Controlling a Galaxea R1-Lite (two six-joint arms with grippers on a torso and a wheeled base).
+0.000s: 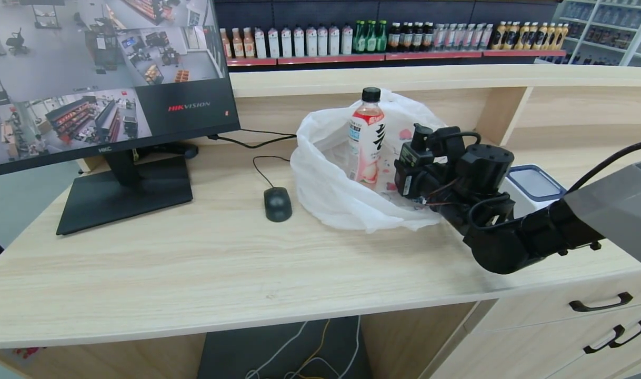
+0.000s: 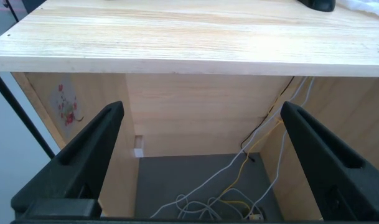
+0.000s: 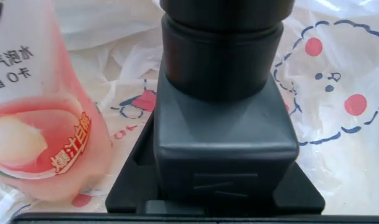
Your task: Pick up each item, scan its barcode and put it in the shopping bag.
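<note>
The pink drink bottle (image 1: 366, 138) stands upright, black cap on top, inside the white shopping bag (image 1: 326, 195) at the middle of the head view, on the wooden counter (image 1: 194, 263). My right arm (image 1: 510, 237) lies bent across the frame's right side, with my right claw (image 1: 409, 171) at the bag's right rim, just beside the bottle. It is partly closed. My left claw (image 2: 201, 107) hangs low before the counter's front edge, spread wide and holding nothing. A mouse (image 1: 277, 203) lies just left of the bag.

Bright, even indoor light from above, soft faint shadow around the mouse (image 1: 277, 204), white shopping bag (image 1: 326, 189) glaring brightest, dim beneath the counter (image 1: 194, 263), straight lines bowing toward the head view's edges.
</note>
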